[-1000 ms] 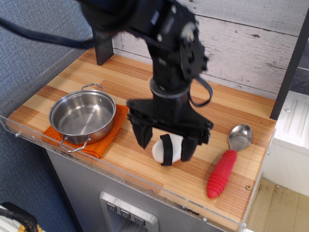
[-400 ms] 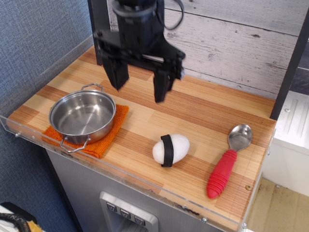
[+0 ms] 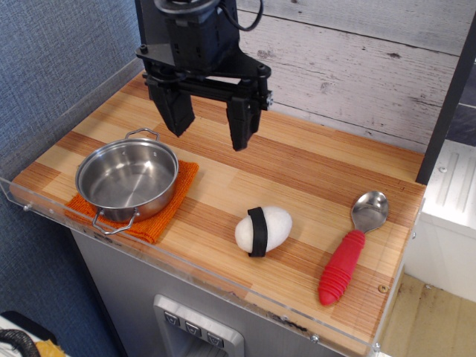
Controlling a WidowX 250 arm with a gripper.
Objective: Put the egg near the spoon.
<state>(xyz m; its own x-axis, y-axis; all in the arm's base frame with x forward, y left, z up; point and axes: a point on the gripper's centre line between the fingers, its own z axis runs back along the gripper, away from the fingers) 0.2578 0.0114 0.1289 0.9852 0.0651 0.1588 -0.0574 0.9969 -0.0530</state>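
Note:
The white egg (image 3: 264, 230) with a black band lies on its side on the wooden table, near the front edge. The spoon (image 3: 353, 247) with a silver bowl and a red ribbed handle lies to the right of the egg, a short gap between them. My black gripper (image 3: 210, 129) hangs open and empty above the back left of the table, well up and away from the egg, its two fingers (image 3: 242, 126) spread wide.
A steel pot (image 3: 127, 178) stands on an orange cloth (image 3: 162, 210) at the left. A clear plastic rim (image 3: 223, 281) runs along the table's front and right edges. A wooden plank wall stands behind.
My gripper was low around the egg a second ago. It has let the egg go, risen, and moved back and to the left. The egg stays where it was.

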